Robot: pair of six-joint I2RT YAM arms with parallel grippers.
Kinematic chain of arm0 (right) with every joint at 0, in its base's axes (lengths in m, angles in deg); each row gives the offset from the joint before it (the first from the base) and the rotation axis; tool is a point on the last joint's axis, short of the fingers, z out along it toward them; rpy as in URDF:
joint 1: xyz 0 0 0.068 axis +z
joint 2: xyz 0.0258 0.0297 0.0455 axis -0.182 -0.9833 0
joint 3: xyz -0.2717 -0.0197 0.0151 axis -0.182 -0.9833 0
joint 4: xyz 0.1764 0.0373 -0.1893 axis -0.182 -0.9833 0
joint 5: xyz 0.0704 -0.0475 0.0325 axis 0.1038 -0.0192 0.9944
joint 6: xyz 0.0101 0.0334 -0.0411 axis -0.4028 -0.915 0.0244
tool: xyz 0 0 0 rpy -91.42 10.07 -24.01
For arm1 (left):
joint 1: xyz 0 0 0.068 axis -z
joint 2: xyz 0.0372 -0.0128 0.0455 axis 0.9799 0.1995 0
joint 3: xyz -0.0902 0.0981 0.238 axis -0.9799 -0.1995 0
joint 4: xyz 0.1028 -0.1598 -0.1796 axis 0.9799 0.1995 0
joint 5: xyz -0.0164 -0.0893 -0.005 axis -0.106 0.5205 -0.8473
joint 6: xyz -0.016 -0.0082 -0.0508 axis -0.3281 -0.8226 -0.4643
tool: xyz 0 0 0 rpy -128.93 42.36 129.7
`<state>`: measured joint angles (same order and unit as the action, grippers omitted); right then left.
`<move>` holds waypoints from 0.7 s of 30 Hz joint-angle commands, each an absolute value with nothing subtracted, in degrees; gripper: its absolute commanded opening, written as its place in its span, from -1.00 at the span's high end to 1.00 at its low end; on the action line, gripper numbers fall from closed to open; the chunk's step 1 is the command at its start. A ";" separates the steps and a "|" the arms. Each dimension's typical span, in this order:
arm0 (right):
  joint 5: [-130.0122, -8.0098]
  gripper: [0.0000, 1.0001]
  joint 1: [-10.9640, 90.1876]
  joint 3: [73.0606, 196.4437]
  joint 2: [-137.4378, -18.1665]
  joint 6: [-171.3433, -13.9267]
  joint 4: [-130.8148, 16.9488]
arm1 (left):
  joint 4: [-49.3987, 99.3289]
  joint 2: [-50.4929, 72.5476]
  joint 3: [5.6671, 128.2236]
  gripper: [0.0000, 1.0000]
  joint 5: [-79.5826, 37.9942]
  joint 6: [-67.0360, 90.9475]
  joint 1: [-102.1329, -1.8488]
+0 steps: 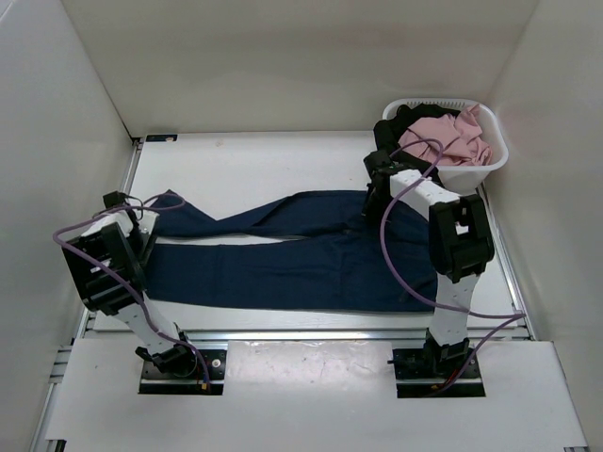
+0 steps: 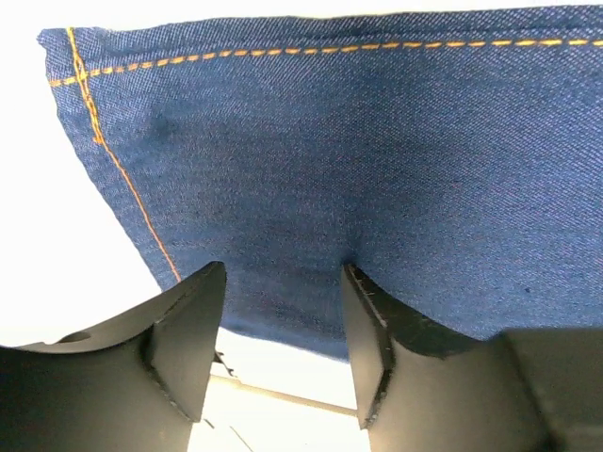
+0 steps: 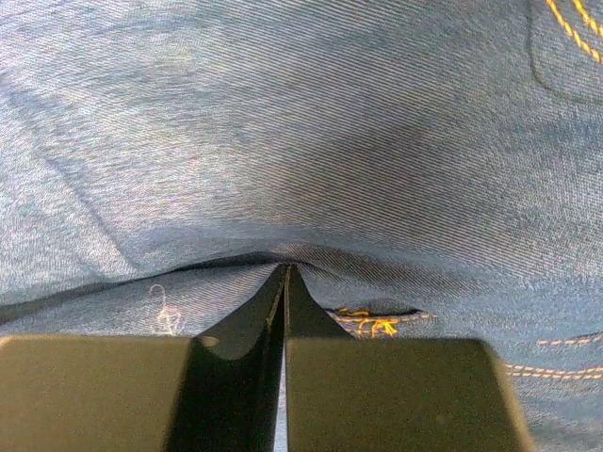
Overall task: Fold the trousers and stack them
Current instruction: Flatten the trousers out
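Right jaws pinch trousers [image 1: 283, 254]; left jaws apart at hem [image 2: 121, 169].

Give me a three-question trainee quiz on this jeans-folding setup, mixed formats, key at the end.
1. True or false: the left gripper is shut on the hem of the jeans.
2. What lies in the white laundry basket? A) a pink cloth and a black garment B) folded shirts C) a towel only
3. Fill in: the right gripper is shut on a pinch of the ____.
Key: 1 false, its fingers stand open astride the hem; 2 A; 3 jeans.
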<state>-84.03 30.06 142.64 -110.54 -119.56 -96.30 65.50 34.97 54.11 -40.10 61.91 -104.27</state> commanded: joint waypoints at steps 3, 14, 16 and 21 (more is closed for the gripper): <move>-82.72 1.00 32.71 143.24 -102.40 -112.37 -95.27 | 67.32 28.09 51.21 -0.28 -37.93 61.68 -104.24; -90.87 0.90 46.61 124.38 -85.08 -119.73 -96.15 | 69.08 21.93 43.82 -0.34 -39.07 59.83 -106.43; -91.51 0.90 45.38 119.79 -82.25 -124.46 -96.15 | 69.08 22.54 43.03 -0.34 -39.07 59.83 -108.18; -88.17 0.90 36.25 104.49 -76.09 -132.66 -96.15 | 68.55 23.86 40.05 -0.34 -39.60 59.83 -110.13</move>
<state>-88.51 40.00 108.85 -78.76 -125.55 -94.49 68.98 24.28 41.87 -39.36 60.48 -109.23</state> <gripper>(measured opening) 0.049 0.666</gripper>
